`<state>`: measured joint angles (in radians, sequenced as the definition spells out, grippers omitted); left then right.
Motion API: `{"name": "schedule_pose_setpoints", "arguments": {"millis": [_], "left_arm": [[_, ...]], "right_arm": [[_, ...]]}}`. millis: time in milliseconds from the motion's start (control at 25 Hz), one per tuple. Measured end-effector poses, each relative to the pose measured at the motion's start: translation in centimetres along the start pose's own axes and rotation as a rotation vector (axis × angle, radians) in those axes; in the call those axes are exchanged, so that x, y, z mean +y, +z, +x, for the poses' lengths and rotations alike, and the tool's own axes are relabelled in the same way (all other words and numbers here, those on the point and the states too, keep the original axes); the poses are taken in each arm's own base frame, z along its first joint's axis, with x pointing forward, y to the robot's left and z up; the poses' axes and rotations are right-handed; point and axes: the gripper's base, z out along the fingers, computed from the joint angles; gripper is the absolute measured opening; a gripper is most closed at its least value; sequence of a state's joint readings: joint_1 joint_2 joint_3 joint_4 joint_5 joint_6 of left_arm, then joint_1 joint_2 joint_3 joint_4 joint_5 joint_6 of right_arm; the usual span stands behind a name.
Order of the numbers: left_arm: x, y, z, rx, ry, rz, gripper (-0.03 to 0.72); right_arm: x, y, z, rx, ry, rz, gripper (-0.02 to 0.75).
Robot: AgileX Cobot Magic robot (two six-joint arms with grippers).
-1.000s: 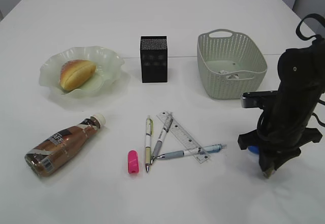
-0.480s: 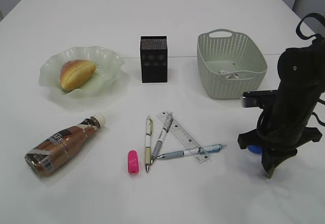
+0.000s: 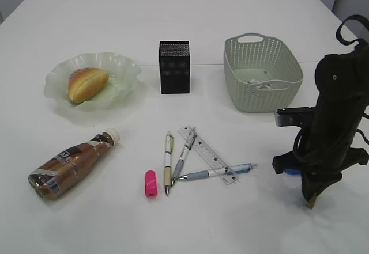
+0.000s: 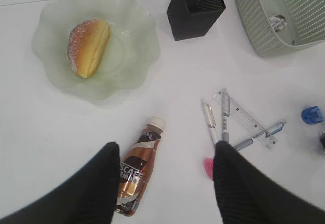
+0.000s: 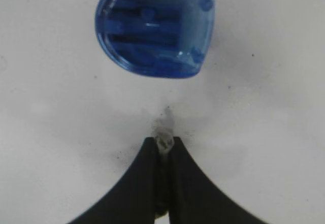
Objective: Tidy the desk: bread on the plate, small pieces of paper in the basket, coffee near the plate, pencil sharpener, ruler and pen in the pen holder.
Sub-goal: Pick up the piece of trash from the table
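Observation:
My right gripper (image 5: pixel 163 144) is shut on a small grey scrap of paper (image 5: pixel 164 134) at the table surface, just below a blue pencil sharpener (image 5: pixel 155 28). In the exterior view the right gripper (image 3: pixel 311 200) points down at the right edge, the blue sharpener (image 3: pixel 292 171) partly hidden behind it. My left gripper (image 4: pixel 166 153) is open and empty, high above the coffee bottle (image 4: pixel 137 168). Bread (image 3: pixel 86 84) lies on the green plate (image 3: pixel 124 69). Three pens (image 3: pixel 168 160) and a ruler (image 3: pixel 207 160) lie in front of the black pen holder (image 3: pixel 174 67).
A pale basket (image 3: pixel 262 72) at the back right holds a paper scrap (image 3: pixel 262 85). A pink sharpener (image 3: pixel 150 183) lies left of the pens. The coffee bottle (image 3: pixel 72 162) lies on its side at the front left, below the plate.
My right arm has shifted slightly right and toward the front, and hides more of the blue sharpener. Nothing else on the table has moved.

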<state>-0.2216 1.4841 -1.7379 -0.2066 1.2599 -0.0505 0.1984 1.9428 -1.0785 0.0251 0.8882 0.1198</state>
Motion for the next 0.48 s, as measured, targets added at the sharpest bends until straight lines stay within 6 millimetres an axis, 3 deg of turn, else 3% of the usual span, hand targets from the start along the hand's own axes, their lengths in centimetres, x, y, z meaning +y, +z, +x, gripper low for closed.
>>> {"name": "schedule_pose_setpoints", "arguments": {"millis": [200,480], "left_arm": [[0.0,0.0,0.0,0.000,0.000,0.000,0.426],[0.0,0.0,0.0,0.000,0.000,0.000,0.426]], "right_arm": [[0.0,-0.1,0.1,0.010,0.000,0.001,0.036],[0.0,-2.2,0.5,-0.044,-0.001,-0.006,0.035]]}}
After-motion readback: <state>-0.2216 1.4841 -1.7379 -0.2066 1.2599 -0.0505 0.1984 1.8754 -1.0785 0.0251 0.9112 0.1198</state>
